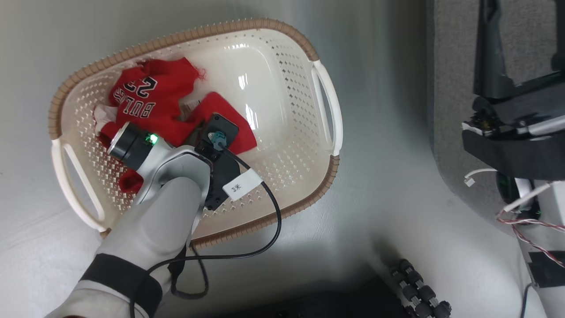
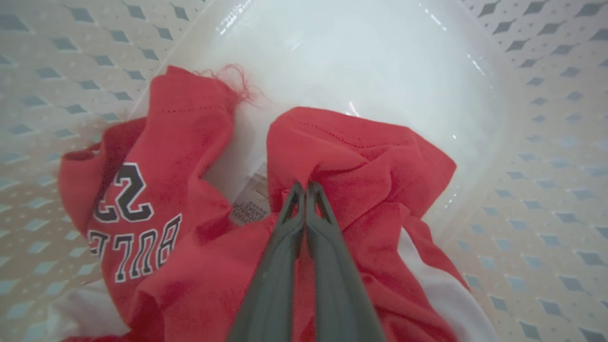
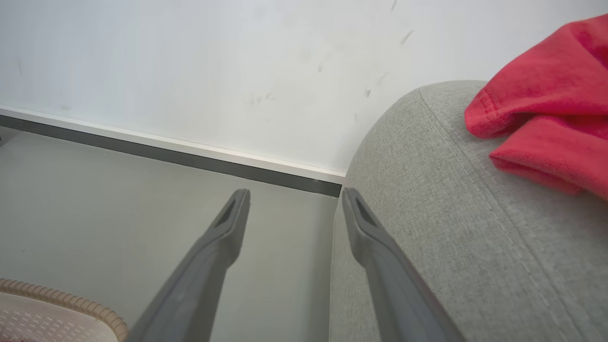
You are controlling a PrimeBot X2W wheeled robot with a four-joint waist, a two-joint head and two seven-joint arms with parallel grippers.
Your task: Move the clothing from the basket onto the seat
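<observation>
The cream basket (image 1: 273,26) stands on the floor with the red clothing (image 1: 150,97) crumpled in its left half. In the left wrist view the lettered jersey (image 2: 137,204) lies at the left and a red fold (image 2: 370,152) rises in the middle. My left gripper (image 2: 304,187) is down in the basket, its fingers pressed together on that fold. My right gripper (image 3: 294,194) hangs open and empty beside the rounded edge of the grey seat (image 3: 475,237). Another red garment (image 3: 546,109) lies on that seat.
The basket's brown rim (image 3: 57,299) shows low in the right wrist view, with grey floor and a white wall beyond. The seat's edge (image 1: 450,88) runs along the right of the head view, behind my right arm (image 1: 512,145). A black cable (image 1: 273,212) loops over the basket's near rim.
</observation>
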